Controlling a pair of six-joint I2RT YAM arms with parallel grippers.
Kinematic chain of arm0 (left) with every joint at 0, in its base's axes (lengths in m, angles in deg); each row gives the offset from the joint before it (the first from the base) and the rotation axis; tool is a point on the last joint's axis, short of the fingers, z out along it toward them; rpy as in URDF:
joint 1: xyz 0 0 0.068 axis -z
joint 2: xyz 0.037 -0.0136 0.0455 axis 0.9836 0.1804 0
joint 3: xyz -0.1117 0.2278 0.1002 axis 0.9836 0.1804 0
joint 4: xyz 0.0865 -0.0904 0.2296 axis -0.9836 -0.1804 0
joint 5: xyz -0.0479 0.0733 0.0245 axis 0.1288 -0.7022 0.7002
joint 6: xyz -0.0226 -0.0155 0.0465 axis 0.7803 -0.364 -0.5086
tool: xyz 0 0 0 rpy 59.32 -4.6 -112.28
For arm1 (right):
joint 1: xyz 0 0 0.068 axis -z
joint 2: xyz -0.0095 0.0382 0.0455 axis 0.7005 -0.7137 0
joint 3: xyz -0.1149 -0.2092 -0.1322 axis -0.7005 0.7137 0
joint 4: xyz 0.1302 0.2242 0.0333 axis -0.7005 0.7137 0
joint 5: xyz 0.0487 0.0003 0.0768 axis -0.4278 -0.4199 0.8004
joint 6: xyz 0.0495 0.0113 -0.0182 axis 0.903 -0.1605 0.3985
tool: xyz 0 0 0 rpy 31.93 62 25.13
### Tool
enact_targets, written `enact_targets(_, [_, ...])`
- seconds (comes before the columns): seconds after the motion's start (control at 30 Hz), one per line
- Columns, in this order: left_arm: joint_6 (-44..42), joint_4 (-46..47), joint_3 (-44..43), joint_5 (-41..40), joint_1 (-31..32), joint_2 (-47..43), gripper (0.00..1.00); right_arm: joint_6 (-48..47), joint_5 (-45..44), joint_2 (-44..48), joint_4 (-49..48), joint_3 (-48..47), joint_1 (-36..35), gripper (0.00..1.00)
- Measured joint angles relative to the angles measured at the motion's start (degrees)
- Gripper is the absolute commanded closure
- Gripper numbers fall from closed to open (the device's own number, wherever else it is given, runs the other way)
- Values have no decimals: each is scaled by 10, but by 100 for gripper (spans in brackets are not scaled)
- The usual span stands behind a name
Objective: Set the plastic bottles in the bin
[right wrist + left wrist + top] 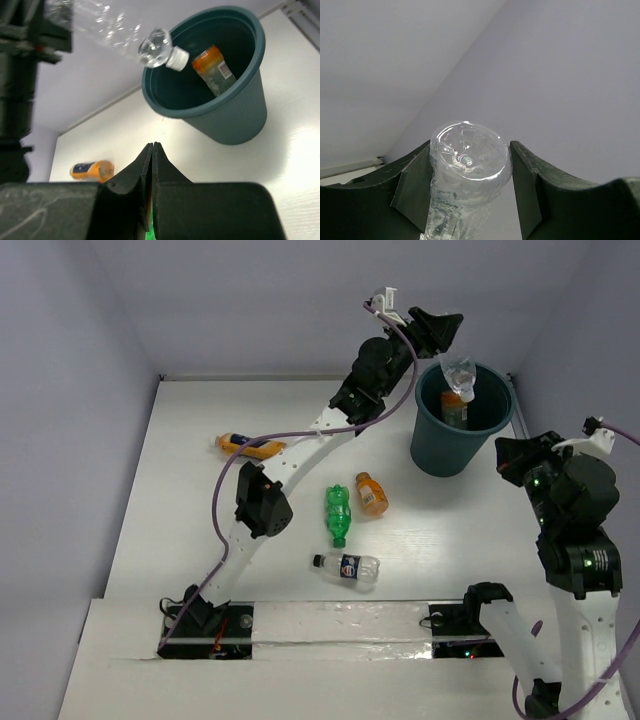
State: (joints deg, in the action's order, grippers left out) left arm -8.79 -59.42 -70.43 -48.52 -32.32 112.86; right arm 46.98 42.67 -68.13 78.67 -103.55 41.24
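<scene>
My left gripper is shut on a clear bottle and holds it neck-down over the rim of the dark teal bin. In the left wrist view the bottle's base sits between both fingers. In the right wrist view the clear bottle hangs at the bin rim, and an orange bottle lies inside. On the table lie two orange bottles, a green bottle and a clear blue-labelled bottle. My right gripper is shut and empty, right of the bin.
The left arm stretches diagonally across the table above the far-left orange bottle, which also shows in the right wrist view. Walls close the table at the back and on both sides. The bin stands in the back right corner.
</scene>
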Motion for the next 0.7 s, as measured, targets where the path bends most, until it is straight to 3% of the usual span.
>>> enact_targets(0.07, [-8, 9, 0, -10, 0, 13, 57, 0, 4, 13, 6, 3, -2, 96])
enact_targets(0.1, [-10, 11, 0, -13, 0, 18, 41, 0, 6, 20, 12, 5, -3, 95])
enact_targets(0.17, [-20, 9, 0, -17, 1, 24, 21, 0, 7, 24, 13, 5, -3, 93])
enact_targets(0.2, [-26, 9, 0, -17, 2, 26, 3, 0, 8, 25, 13, 6, -3, 89])
enact_targets(0.53, [-94, -40, 0, -20, 10, -1, 1, 0, 39, -2, -6, 13, -3, 85])
enact_targets(0.63, [-124, -97, 39, -24, 5, -63, 2, -2, 57, -15, -17, 16, -3, 93])
enact_targets(0.67, [-132, -118, 65, -26, 3, -97, 9, -3, 66, -22, -24, 17, -3, 98])
enact_targets(0.7, [-138, -132, 101, -30, -1, -135, 28, -3, 75, -29, -32, 16, -2, 100])
